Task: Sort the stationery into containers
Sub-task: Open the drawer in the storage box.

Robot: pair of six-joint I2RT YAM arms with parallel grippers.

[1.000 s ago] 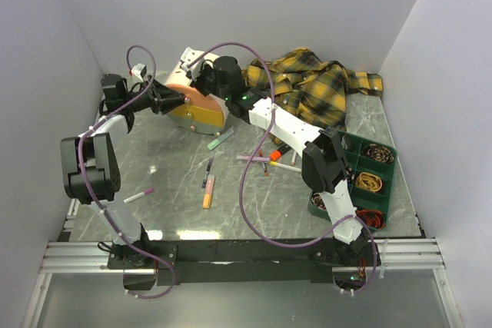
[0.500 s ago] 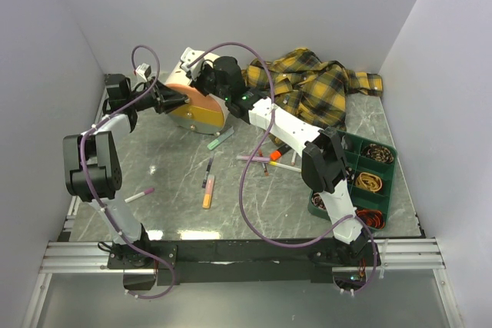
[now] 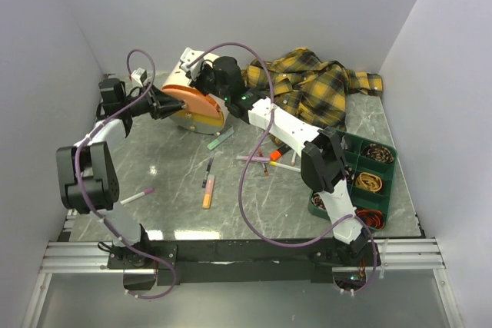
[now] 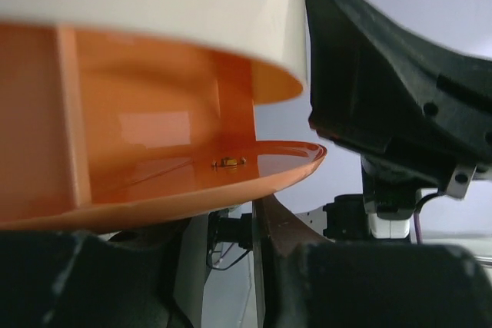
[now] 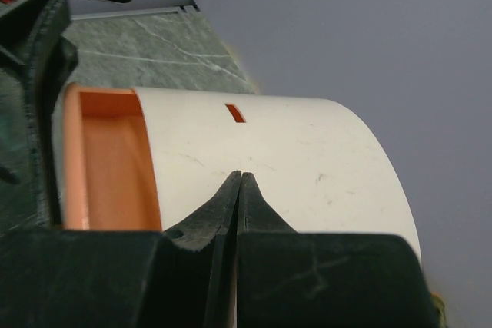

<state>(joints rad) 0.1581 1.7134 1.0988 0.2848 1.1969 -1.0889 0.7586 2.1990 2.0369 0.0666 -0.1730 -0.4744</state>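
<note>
My right gripper (image 5: 240,182) has its two black fingers closed together, with nothing between them. Their tips press on the curved wall of the drum (image 5: 307,151). This wall is matte cream plastic with light scratches and one small orange slot.

Left of these tips, one orange drawer (image 5: 108,163) stands out of the drum. Its inside is smooth, glossy plastic with one thin rib across it and a rounded lip. I see nothing lying in the part that shows.

My left gripper (image 3: 160,102) is right at the front of this drawer, opposite my right one. From its own camera the fingers are only dark blurs under the orange lip, but they are slightly open and most likely pinch the drawer.

The stationery is on the grey marbled table (image 3: 169,167), nearer my bases than both grippers. There I count:
- One pale green piece (image 3: 221,139) close to the drum.
- One thin black pen (image 3: 208,173).
- One orange highlighter (image 3: 207,191) beside the black pen.
- One white pen with a pink tip (image 3: 138,196), alone by my left arm.

Several more pens (image 3: 265,160) lie beside my right arm. They are partly hidden, so I cannot count them exactly.

Far from both grippers is one dark green tray (image 3: 350,146). Three of its compartments hold coiled bands. One soft plaid shirt (image 3: 315,86) lies crumpled beside the drum.
</note>
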